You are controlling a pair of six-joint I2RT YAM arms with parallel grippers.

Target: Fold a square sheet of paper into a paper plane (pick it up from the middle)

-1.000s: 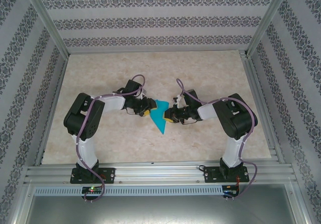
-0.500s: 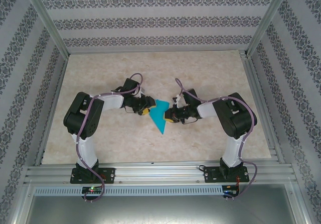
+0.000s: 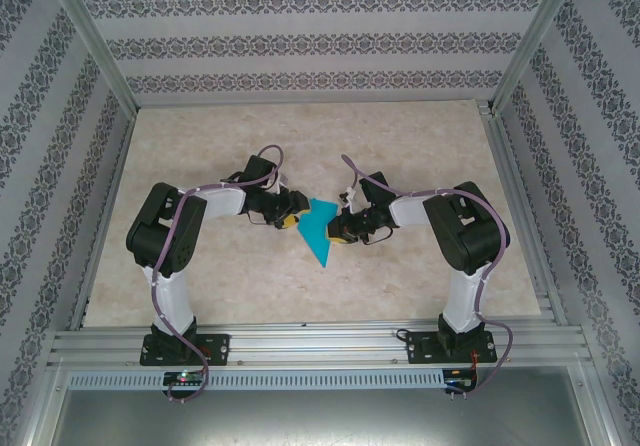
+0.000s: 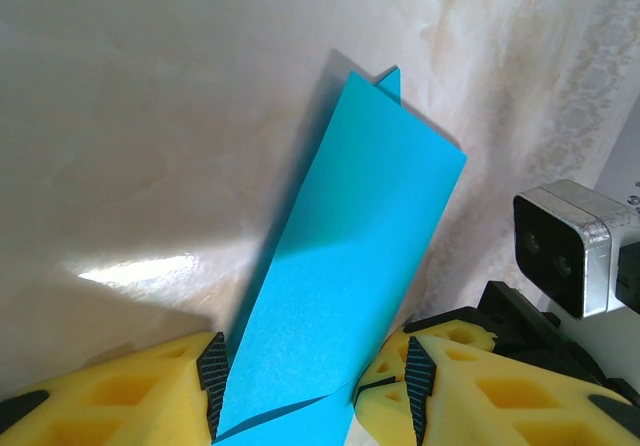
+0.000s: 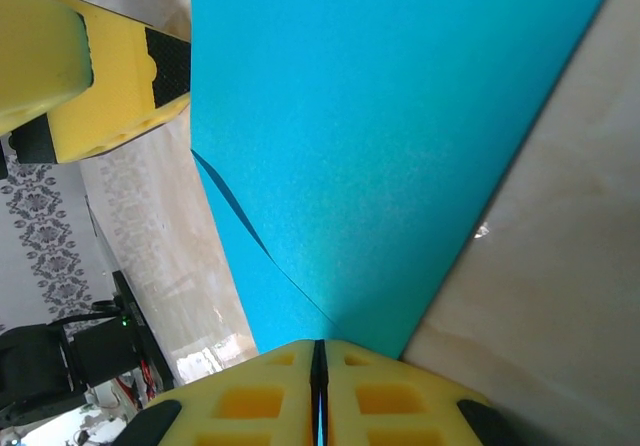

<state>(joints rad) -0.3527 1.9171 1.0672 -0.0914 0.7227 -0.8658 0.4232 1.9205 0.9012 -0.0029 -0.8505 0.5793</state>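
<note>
Right claw (image 5: 318, 354) is pressed together, pinching one edge of the folded turquoise sheet of paper (image 5: 400, 136). Left claw (image 4: 312, 381) stands spread, one pad on either side of the sheet. Between both claws, the sheet sits over the middle of the table (image 3: 420, 146), tapering to a point toward the arm bases.

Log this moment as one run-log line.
paper: partly folded, pointed | right gripper: shut on paper edge | left gripper: open, astride paper
</note>
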